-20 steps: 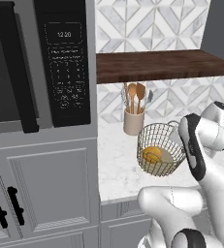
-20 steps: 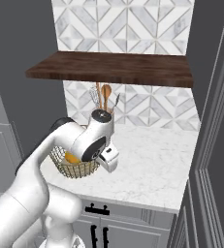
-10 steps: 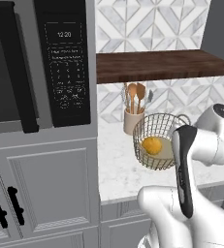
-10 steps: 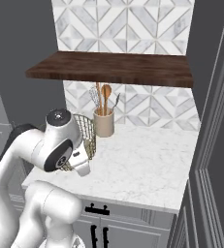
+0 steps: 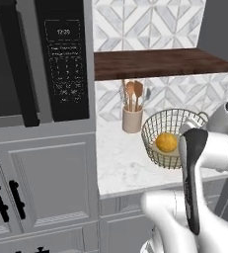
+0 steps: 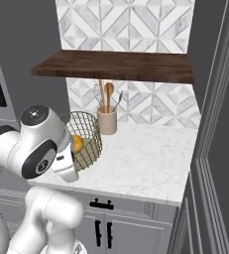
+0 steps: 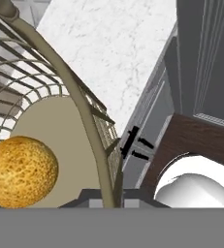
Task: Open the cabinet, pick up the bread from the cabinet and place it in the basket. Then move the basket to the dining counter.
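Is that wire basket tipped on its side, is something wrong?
The basket is about upright, its mouth facing up, and the gripper is shut on its rim. The bread sits inside, unspilled. Nothing looks damaged.

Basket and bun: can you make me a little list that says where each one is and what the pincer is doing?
bread: inside the basket
basket: about upright, mouth up
pincer: shut on the basket's rim
counter: white marble, under the basket
cup: beige, holds wooden spoons, upright by the wall
shelf: dark wood, above the cup
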Robot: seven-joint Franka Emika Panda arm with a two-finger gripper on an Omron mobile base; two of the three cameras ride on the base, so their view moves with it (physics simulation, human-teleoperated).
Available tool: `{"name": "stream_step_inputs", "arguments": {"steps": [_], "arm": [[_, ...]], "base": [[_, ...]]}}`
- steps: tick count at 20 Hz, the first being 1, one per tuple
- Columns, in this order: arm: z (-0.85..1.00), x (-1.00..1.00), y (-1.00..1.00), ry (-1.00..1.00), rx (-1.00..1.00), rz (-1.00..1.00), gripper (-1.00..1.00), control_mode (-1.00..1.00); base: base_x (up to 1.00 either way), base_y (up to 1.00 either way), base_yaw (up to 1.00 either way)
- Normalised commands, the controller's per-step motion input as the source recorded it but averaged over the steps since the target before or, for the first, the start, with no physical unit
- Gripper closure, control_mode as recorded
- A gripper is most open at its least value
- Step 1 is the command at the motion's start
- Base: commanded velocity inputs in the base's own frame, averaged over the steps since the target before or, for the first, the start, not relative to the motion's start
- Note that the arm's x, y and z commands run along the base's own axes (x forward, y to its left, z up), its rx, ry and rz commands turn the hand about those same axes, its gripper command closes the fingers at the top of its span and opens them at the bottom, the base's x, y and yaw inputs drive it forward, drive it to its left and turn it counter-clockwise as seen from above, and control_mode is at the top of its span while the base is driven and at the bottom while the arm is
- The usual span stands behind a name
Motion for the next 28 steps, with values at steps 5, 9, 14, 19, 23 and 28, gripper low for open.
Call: {"name": "stream_step_inputs", "arguments": {"steps": [5,9,14,19,23,28], "arm": [[0.0,0.0,0.0,0.0,0.0,0.0,1.0,1.0],[0.0,0.0,0.0,0.0,0.0,0.0,1.0,1.0],[0.0,0.0,0.0,0.0,0.0,0.0,1.0,1.0],[0.0,0.0,0.0,0.0,0.0,0.0,1.0,1.0],[0.0,0.0,0.0,0.0,0.0,0.0,1.0,1.0],[0.0,0.0,0.0,0.0,0.0,0.0,1.0,1.0]], "base": [[-0.73,0.43,0.2],[-0.01,0.86,0.66],[0.0,0.14,0.97],[0.0,0.0,1.0],[0.48,0.34,0.77],[1.0,1.0,0.13]]}}
